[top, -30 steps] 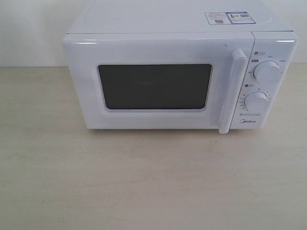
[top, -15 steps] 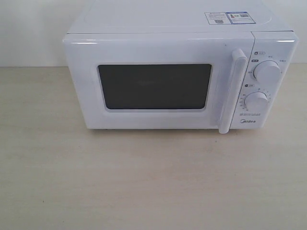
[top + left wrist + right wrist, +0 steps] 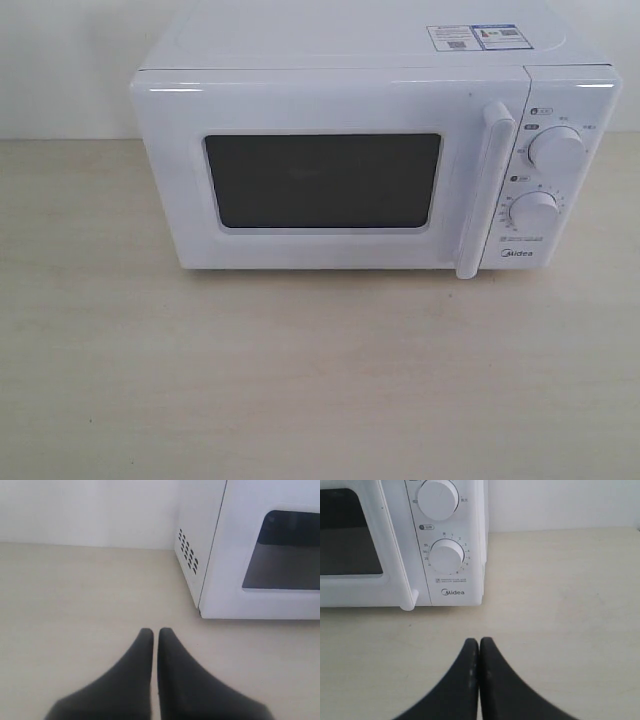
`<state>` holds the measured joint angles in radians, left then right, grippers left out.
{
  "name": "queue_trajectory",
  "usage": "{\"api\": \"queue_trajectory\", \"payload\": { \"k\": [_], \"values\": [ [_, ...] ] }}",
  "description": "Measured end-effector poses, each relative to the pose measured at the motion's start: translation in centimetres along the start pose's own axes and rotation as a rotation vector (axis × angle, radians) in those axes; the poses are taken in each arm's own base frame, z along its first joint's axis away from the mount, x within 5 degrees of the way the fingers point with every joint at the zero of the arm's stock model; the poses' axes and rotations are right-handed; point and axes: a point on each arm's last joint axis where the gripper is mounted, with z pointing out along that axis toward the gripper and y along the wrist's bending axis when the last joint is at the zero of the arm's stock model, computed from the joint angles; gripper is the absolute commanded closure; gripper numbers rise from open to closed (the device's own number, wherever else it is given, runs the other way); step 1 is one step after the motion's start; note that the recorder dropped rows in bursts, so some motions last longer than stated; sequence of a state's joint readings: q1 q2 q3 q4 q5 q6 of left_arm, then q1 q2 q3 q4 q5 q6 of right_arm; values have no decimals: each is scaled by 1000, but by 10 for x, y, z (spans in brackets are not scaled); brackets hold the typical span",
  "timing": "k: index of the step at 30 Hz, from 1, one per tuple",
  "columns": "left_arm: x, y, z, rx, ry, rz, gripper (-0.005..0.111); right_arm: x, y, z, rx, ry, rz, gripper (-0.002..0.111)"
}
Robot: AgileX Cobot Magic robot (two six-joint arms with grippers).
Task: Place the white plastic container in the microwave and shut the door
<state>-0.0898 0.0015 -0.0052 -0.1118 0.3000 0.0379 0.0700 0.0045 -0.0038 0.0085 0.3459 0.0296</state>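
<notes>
The left gripper (image 3: 155,636) is pointing low across the table (image 3: 75,595), its two dark fingers (image 3: 135,675) pressed together with only a hairline slit between them. Bare tabletop is running from the tips out to the white wall (image 3: 85,510) behind. Ahead of the tips and off to one side, the microwave (image 3: 235,555) is presenting the corner where its vented side panel (image 3: 187,555) meets the front, well apart from the gripper.

The right gripper (image 3: 479,642) is also sitting closed, fingertips meeting. In front of it, the lower front edge of the control panel is lying near, with the lower dial (image 3: 447,556) and upper dial (image 3: 438,497) above that edge. Open table is stretching past the microwave's far side to the wall.

In the exterior view the microwave is standing square at the back of the table with a broad strip of free surface in front and narrower margins at both sides. The door (image 3: 170,180) is lying flush against the body, its bar handle (image 3: 480,190) upright just beside the dials. The dark window (image 3: 322,181) is giving no view inside, so the white plastic container's place cannot be told.
</notes>
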Motion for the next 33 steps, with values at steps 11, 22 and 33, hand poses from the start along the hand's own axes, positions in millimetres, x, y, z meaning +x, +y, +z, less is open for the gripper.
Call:
{"api": "queue_trajectory", "payload": {
  "k": [11, 22, 33],
  "values": [
    [0, 0, 0, 0, 2, 4, 102, 0, 0, 0, 0, 0, 0, 109],
    [0, 1, 0, -22, 3, -1, 102, 0, 0, 0, 0, 0, 0, 109],
    [0, 1, 0, -22, 3, -1, 102, 0, 0, 0, 0, 0, 0, 109]
  ]
}}
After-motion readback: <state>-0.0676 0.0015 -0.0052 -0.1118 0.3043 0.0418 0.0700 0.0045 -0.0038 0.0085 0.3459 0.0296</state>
